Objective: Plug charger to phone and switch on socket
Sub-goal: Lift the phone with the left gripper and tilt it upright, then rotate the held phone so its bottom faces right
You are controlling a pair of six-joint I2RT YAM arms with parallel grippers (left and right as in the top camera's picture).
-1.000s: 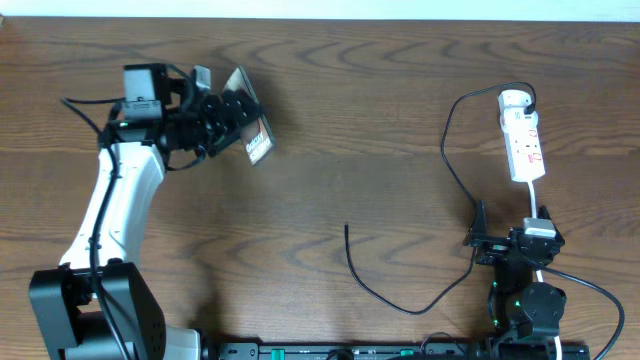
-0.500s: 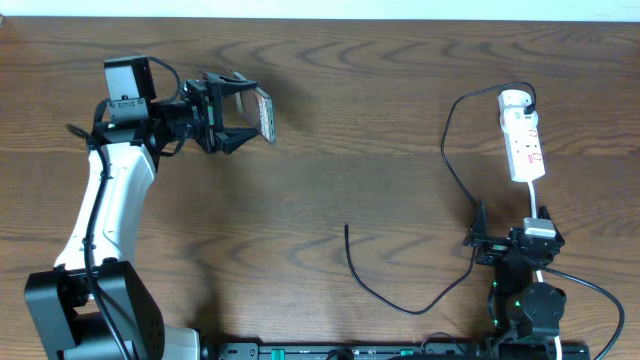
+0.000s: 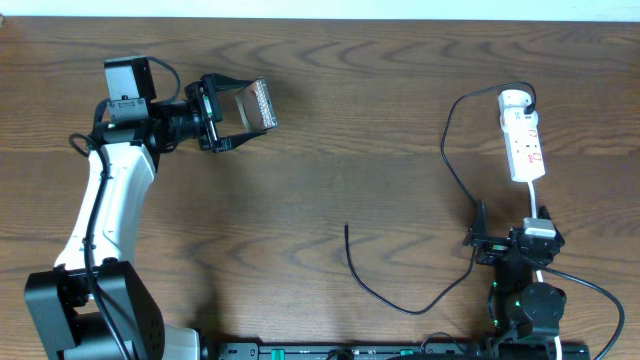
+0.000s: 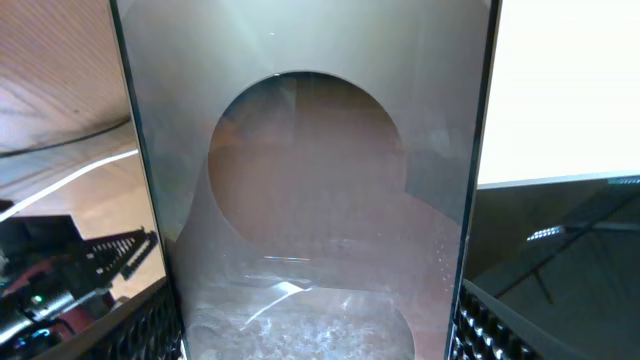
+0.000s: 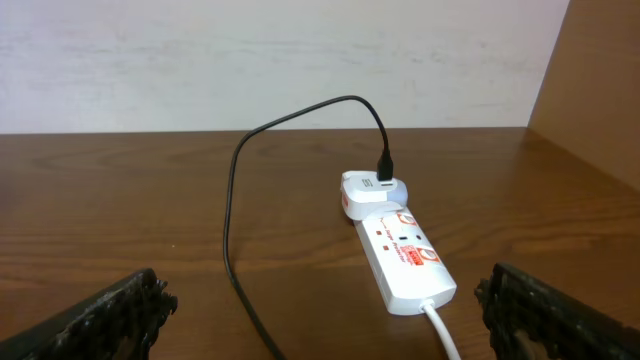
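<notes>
My left gripper (image 3: 248,108) is shut on the phone (image 3: 259,104), holding it above the table at the far left. In the left wrist view the phone's glossy grey face (image 4: 310,200) fills the gap between my black fingers (image 4: 500,325). The charger, a thin black cable (image 3: 400,305), lies at front centre with its free end (image 3: 347,228) on the wood. It runs up to a white adapter (image 5: 372,190) on the socket (image 3: 522,140). The white socket strip (image 5: 405,250) lies ahead of my right gripper (image 5: 335,315), which is open and holds nothing.
The socket's white cord (image 3: 534,200) runs toward the right arm's base (image 3: 527,300). A wooden side panel (image 5: 600,80) rises at the right in the right wrist view, and a pale wall (image 5: 280,60) stands behind the table.
The left wrist has turned with the phone in it. The lettered end that faced the overhead camera has rotated to the right side, still in view, and the phone now sits slightly higher and more level. The right arm has not moved.
</notes>
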